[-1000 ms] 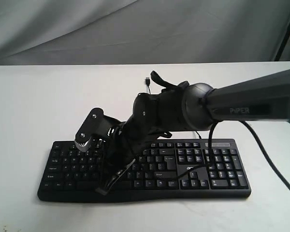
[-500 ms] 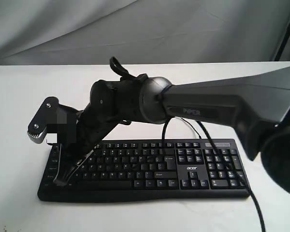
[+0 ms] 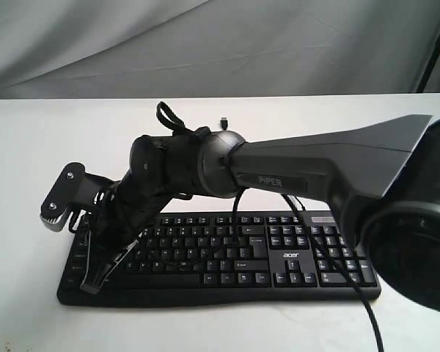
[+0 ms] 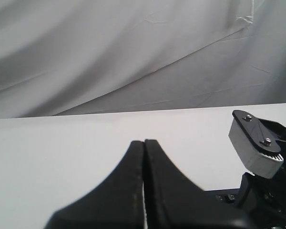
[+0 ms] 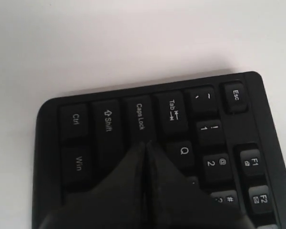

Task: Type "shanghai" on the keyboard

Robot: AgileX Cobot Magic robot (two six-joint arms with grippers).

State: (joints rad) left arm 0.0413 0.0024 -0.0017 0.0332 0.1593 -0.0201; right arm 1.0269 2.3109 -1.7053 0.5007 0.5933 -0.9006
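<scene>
Swung leftward since a second ago, the right gripper (image 3: 94, 277), jaws pinched closed, points by Caps Lock (image 5: 140, 117) at the left end of the keyboard (image 3: 293, 257), which lies along the near table edge. White table (image 3: 29, 147) spreads open left and far. The left gripper (image 4: 144, 143) is closed too. Grey cloth (image 3: 205, 44) hangs behind

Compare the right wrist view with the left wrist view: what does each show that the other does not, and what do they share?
Right wrist only: readable legends on the keyboard, such as Caps Lock, Tab and Esc, by the right gripper. Left wrist only: the grey cloth backdrop and the left gripper. Both: the white table and a shut gripper.
</scene>
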